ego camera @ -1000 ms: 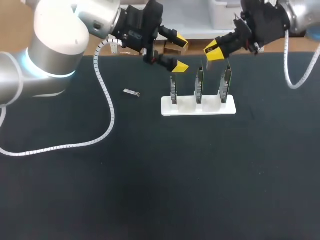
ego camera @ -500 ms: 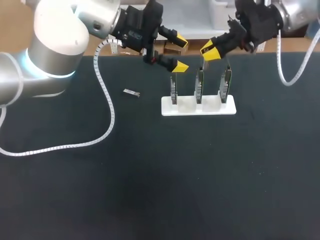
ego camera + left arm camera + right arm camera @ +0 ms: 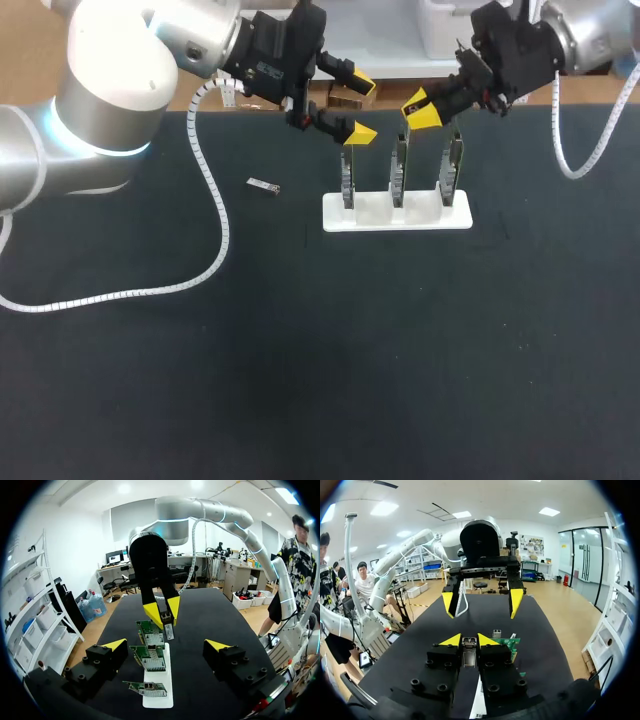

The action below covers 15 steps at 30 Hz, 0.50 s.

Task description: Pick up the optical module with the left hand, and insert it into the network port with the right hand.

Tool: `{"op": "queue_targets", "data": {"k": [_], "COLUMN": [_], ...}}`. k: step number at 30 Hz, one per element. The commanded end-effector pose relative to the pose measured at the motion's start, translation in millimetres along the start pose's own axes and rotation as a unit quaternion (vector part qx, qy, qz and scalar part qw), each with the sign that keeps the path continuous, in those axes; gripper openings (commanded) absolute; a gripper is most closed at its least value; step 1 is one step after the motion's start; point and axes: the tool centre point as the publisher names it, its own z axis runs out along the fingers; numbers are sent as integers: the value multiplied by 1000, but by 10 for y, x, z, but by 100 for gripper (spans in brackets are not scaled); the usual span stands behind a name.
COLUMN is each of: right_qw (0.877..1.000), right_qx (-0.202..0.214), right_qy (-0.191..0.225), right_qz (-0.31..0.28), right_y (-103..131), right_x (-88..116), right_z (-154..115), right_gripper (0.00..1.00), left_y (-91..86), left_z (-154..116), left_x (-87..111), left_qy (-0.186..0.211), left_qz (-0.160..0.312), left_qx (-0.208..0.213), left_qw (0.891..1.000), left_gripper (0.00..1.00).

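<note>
Three circuit boards (image 3: 398, 172) stand upright in a white holder (image 3: 397, 218), just below both grippers. The right gripper (image 3: 420, 108) is clamped on an optical module (image 3: 469, 655), whose end pokes out past its fingertips, above the boards. The left gripper (image 3: 358, 108) is spread wide with nothing in it, facing the right one across the holder. A second module (image 3: 263, 185) lies flat on the table (image 3: 300, 350), below and outboard of the left gripper, apart from the holder.

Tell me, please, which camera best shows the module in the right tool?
The right wrist view: the module sits close between the right tool's fingers. The left wrist view shows it smaller, poking past the tips above the circuit boards. In the head view it cannot be made out.
</note>
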Motion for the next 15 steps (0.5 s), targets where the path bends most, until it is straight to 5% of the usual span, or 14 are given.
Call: {"op": "queue_targets", "data": {"k": [1,15], "right_qw": [1000,1000], "right_qx": [-8,-21], "right_qy": [5,2], "right_qz": [-3,-5], "right_y": [-79,-154], "right_x": [-45,-28], "right_z": [-31,-18], "right_gripper": [0,0], "left_y": [12,12], "left_z": [6,6], "left_x": [-6,-6], "left_qy": [3,3], "left_qz": [-1,-1], "left_qx": [1,1], "left_qw": [1000,1000], "left_gripper": [100,100]}}
